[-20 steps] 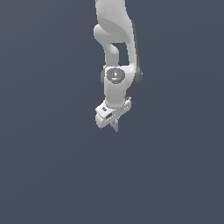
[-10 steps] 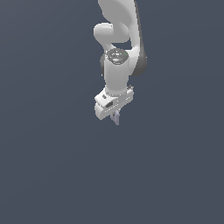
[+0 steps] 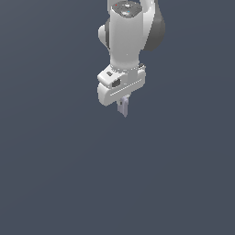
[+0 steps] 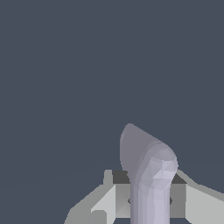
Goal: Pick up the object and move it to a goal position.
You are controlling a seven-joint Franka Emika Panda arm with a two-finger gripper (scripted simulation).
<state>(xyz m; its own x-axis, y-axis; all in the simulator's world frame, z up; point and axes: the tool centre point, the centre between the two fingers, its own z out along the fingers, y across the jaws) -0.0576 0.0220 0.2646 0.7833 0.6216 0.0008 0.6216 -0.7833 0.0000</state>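
Gripper (image 3: 123,106) clamped on bar (image 3: 122,109); bar juts out beyond fingertips, held mid-air.

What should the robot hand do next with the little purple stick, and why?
Probably keep squeezing and carry it onward. The gripper is shut on the lavender bar, which pokes out below the white hand in the exterior view and sits between the fingers in the wrist view. No goal marker shows in either view, so I cannot tell which way to go. Letting go now would likely drop it.
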